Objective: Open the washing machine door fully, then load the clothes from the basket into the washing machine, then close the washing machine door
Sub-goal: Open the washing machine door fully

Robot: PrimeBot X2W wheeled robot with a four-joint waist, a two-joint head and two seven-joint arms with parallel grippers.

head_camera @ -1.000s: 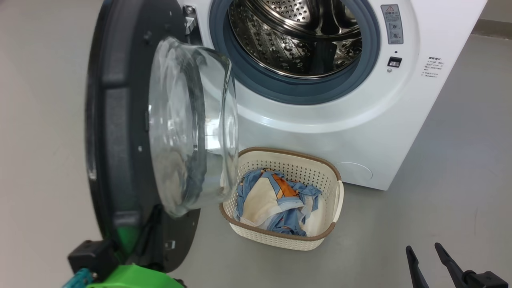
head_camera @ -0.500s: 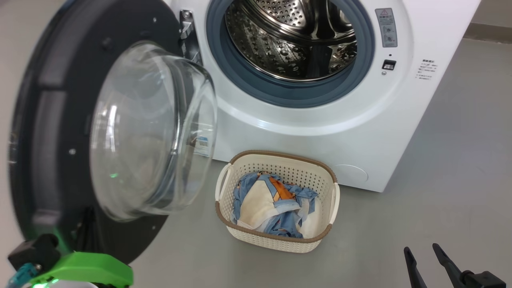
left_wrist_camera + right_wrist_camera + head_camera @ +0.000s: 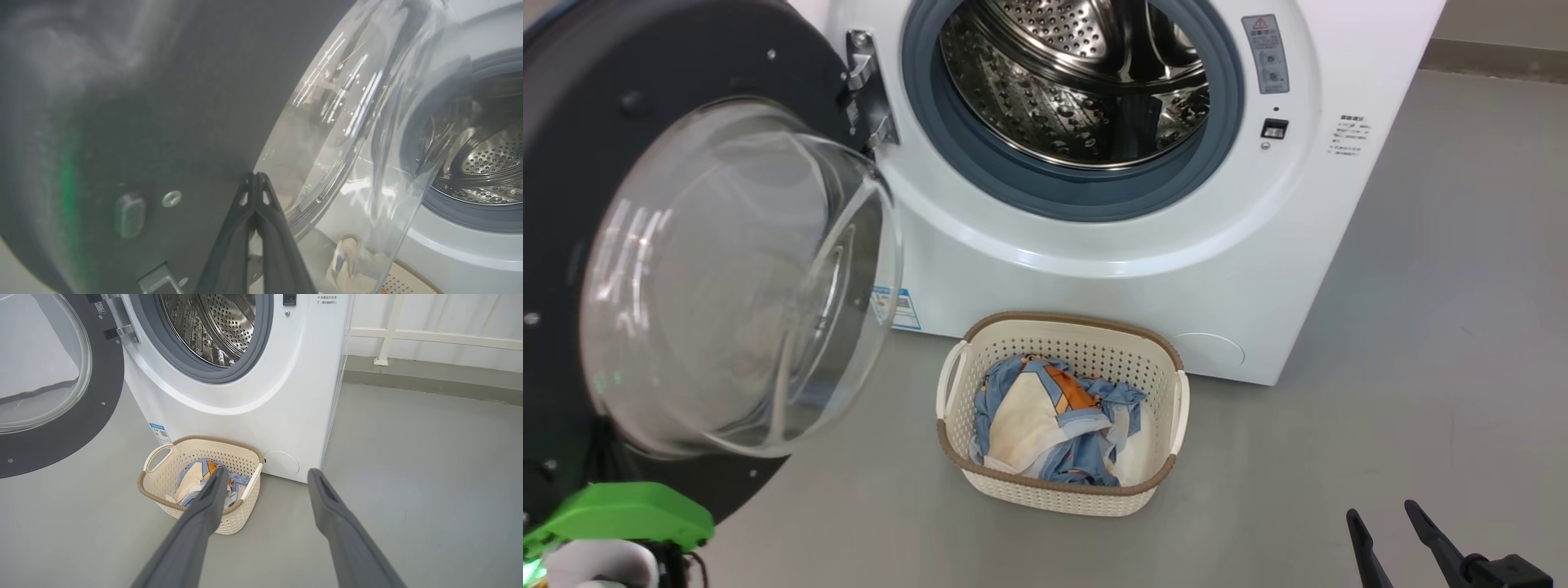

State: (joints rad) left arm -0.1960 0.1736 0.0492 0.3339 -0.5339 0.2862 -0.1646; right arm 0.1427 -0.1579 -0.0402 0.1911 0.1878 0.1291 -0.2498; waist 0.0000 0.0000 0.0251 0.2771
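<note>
The washing machine [image 3: 1111,269] stands with its steel drum [image 3: 1078,73] exposed. The washing machine door [image 3: 572,122], black-rimmed with a bulging glass centre, hangs swung out at the left. My left gripper [image 3: 255,176] is shut, its tips against the door's black inner face beside the glass. On the floor in front sits the basket [image 3: 1045,494], and the clothes [image 3: 1045,416] lie in it as a blue and cream bundle. Low at the right, my right gripper [image 3: 1380,513] is open and holds nothing. From its wrist, the right gripper [image 3: 268,473] points toward the basket [image 3: 161,486] and the clothes [image 3: 196,479].
A blue label sticker [image 3: 894,306] is on the machine's lower left front. Grey floor spreads to the right of the machine. A white railing [image 3: 392,332] and a low kerb run along the back wall on the right.
The door has swung wider to the left with my left arm pushing along it. The head view has also shifted. My right gripper stays low and open.
</note>
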